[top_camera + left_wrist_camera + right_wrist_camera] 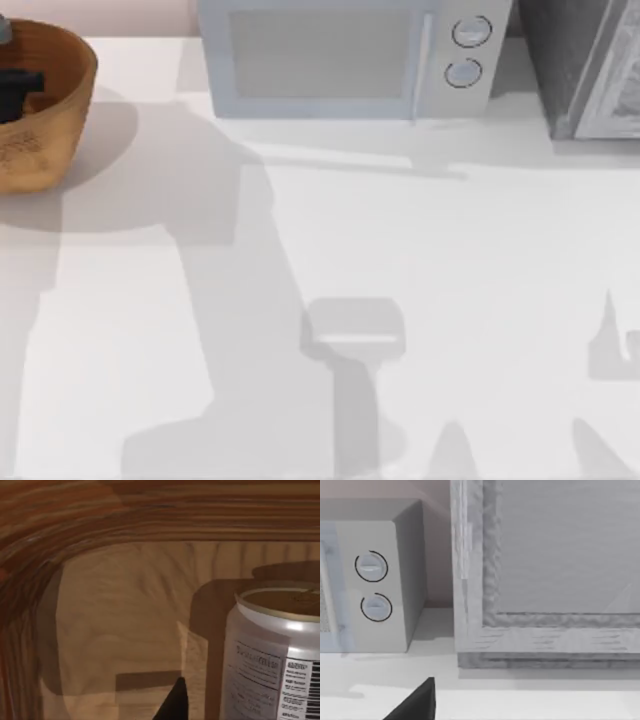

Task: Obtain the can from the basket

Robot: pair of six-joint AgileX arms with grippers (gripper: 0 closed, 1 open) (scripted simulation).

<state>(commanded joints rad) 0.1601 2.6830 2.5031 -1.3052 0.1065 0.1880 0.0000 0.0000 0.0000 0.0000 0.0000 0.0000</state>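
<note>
The basket (45, 120) is a round orange-brown woven bowl at the table's far left corner, cut off by the top view's edge. My left gripper (18, 92) reaches down inside it as a dark shape. In the left wrist view the can (277, 655) stands upright on the basket's floor (125, 630), with a dull gold top and white sides with printed labels. A dark part of my left gripper (172, 706) sits low beside the can, a small gap apart from it. The ribbed basket wall (100, 515) curves behind.
A white microwave (345, 55) stands at the back centre, its two dials (371, 567) also seen from the right wrist. A grey cabinet (585, 65) is at the back right. A dark part of my right gripper (415, 704) hangs over the white table (450, 300).
</note>
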